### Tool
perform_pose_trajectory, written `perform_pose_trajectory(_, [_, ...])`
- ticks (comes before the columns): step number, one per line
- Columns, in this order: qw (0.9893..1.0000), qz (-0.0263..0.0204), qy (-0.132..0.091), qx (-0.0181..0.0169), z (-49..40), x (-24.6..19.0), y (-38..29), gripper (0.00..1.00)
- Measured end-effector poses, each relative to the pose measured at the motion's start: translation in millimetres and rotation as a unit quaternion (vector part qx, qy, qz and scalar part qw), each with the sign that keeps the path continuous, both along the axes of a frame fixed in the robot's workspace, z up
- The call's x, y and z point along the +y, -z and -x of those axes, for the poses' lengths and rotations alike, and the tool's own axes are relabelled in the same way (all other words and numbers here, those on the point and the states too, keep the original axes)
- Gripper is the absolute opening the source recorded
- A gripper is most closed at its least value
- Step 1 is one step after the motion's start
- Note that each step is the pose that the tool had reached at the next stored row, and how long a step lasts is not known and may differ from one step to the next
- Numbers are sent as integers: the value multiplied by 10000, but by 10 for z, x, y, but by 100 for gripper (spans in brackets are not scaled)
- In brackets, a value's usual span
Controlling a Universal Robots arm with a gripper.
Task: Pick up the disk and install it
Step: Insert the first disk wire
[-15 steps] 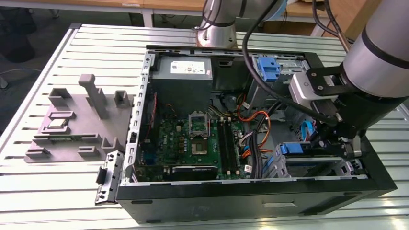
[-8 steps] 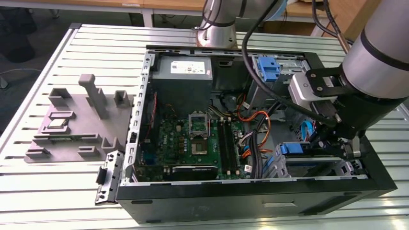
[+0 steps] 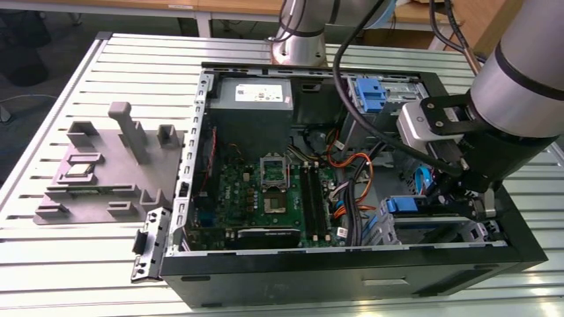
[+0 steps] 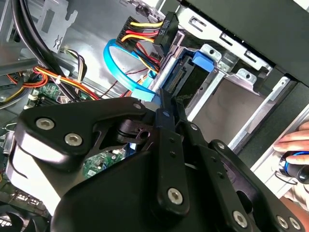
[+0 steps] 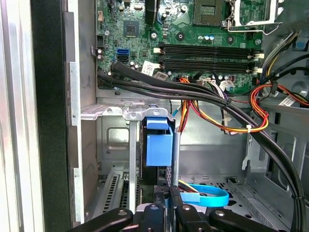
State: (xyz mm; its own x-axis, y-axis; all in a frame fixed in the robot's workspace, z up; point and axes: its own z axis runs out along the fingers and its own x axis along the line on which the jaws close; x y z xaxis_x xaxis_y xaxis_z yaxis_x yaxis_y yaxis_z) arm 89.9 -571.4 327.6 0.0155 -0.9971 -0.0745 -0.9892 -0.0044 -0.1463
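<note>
Disk: 1, its blue carrier (image 3: 408,205) standing on edge in the drive cage at about 4 o'clock inside the open computer case (image 3: 352,274) in the exterior view.
Disk, close up: the first wrist view shows the blue tab (image 5: 159,149) and a thin dark edge between 2 metal rails; the second wrist view shows its connector edge (image 4: 179,79).
Gripper: 1, black, just beside the disk (image 3: 469,200), its tip right at the disk's edge in both wrist views (image 5: 165,194) (image 4: 169,110).
Grip: shut, but cannot tell whether it is pinching the disk; the contact point is hidden.
Arm: 1, silver and black (image 3: 520,86), reaching in from 2 o'clock in the exterior view and cut off by the frame.
Blue bracket: 1, bare (image 3: 370,94), in the bay at 1 o'clock of the case, well apart from the disk.
Power supply: 1 grey box (image 3: 253,94) at 11 o'clock in the case.
Motherboard: 1, green (image 3: 264,198), at the case's centre, also in the first wrist view (image 5: 145,29).
Blue flat cable: 1, looped near the disk (image 5: 207,195) (image 4: 118,67).
Grey fixture: 1 (image 3: 105,168) on the slatted table (image 3: 88,264), at 9 o'clock of the case.
Person's hand: 1 (image 4: 295,142), in the second wrist view, cut off at the frame edge, touching a small dark object with a blue ring (image 4: 295,166) that is hard to make out.
</note>
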Motion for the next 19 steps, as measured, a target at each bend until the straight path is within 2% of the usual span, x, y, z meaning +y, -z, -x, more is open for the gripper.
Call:
perform_pose_trajectory(4, [10000,-4,0,0,0,0,5,17])
perform_pose_trajectory(5, [10000,-3,0,0,0,0,5,24])
perform_pose_trajectory(9, [10000,-1,0,0,0,0,-16,24])
perform_pose_trajectory(11, [10000,-1,0,0,0,0,-60,24])
perform_pose_trajectory(17, [10000,-1,0,0,0,0,-245,24])
perform_pose_trajectory(19, [10000,-1,0,0,0,0,-272,24])
